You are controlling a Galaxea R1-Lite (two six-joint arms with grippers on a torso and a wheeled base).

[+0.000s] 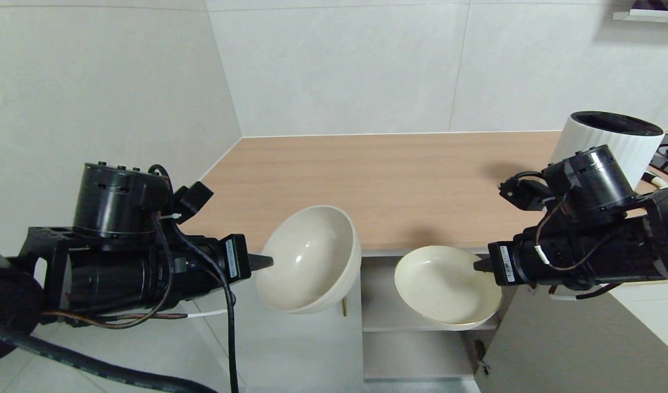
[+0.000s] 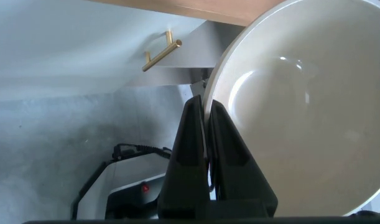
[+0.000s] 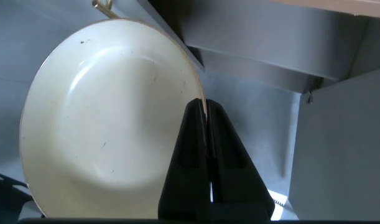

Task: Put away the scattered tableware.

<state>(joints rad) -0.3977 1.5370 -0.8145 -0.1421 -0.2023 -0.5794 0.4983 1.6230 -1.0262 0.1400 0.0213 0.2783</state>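
While my left gripper [image 1: 262, 262] clamps the deep cream ceramic bowl [image 1: 312, 262] at 7 o'clock and my right gripper [image 1: 481, 266] the shallow cream ceramic dish [image 1: 443, 289] at 5 o'clock, both hang midair, unstowed. Pickup looks done to me; stowing remains

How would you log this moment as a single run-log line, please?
left gripper: shut on deep bowl rim | right gripper: shut on shallow bowl rim | both bowls held off the countertop

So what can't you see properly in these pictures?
Head view: the lower part of the white pot, behind the right arm.
Head view: the cupboard shelf, partly behind the bowl and plate.
Left wrist view: the bowl's far side, cut off by the edge.
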